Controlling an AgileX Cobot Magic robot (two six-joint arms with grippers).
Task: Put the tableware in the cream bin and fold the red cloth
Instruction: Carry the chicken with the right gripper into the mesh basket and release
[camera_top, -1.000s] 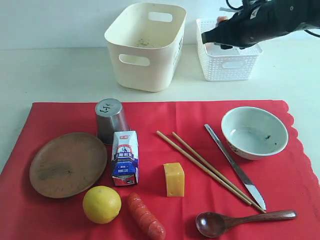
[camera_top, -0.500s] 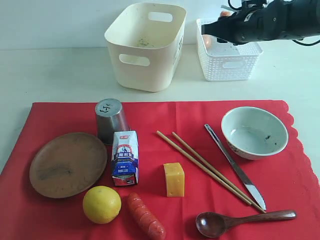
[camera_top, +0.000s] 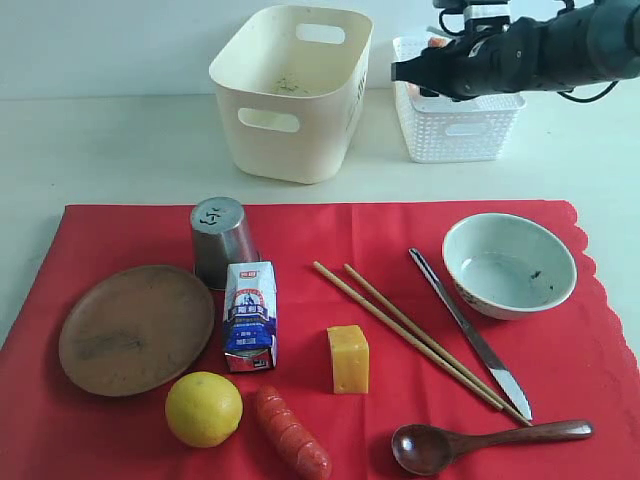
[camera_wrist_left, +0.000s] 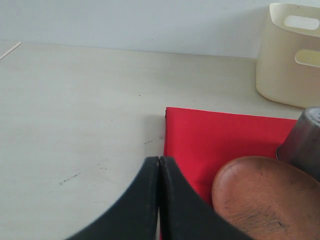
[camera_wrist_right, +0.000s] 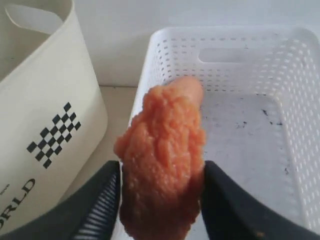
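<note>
Pale tabletop (camera_top: 120, 150) held the large bright red fabric cloth (camera_top: 330, 235), flat and unfolded, with all the tableware on it: round brown wooden plate (camera_top: 135, 328), pale green-white bowl (camera_top: 508, 265), steel cup (camera_top: 221, 240), wooden chopsticks (camera_top: 410, 335), steel knife (camera_top: 470, 335) and dark wooden spoon (camera_top: 480, 440). None sat in the big cream plastic bin (camera_top: 300, 150) at the far side, so nothing looked done. The right gripper (camera_wrist_right: 163, 195) clamped a rough orange lump (camera_wrist_right: 162, 150), hard to identify, above the white perforated basket (camera_wrist_right: 280, 65), the left gripper (camera_wrist_left: 159, 200) was closed and empty near the cloth's left edge, and the bin's floor was partly hidden.

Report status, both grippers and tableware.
Left gripper shut, empty, at red fabric cloth's corner. Right gripper clamps rough orange food piece at white perforated basket. Tableware on cloth, none in cream plastic bin.
</note>
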